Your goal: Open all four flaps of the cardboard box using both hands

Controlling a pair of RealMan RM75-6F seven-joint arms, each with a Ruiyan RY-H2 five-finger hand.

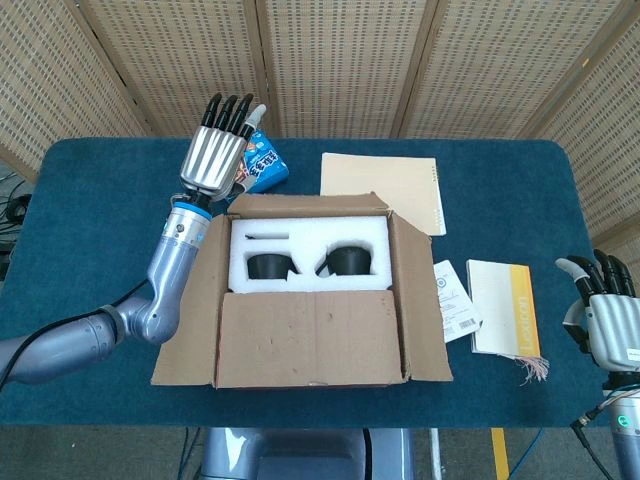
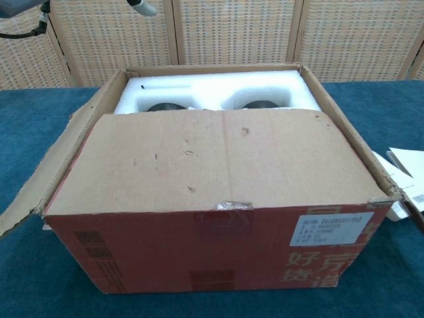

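One cardboard box (image 1: 310, 295) mid-table, near flap (image 1: 308, 338) lying over its top. Two black cups (image 1: 268, 266), probably, in white foam (image 1: 305, 236). Left hand (image 1: 215, 155) spread, empty, far-left of box. Right hand (image 1: 603, 315) empty, fingers apart, near-right.

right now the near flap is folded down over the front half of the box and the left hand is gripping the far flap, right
Not quite. The near flap does cover the front half of the cardboard box, but the left hand grips nothing: in the head view it is raised beyond the box's far left corner, fingers extended, holding nothing.
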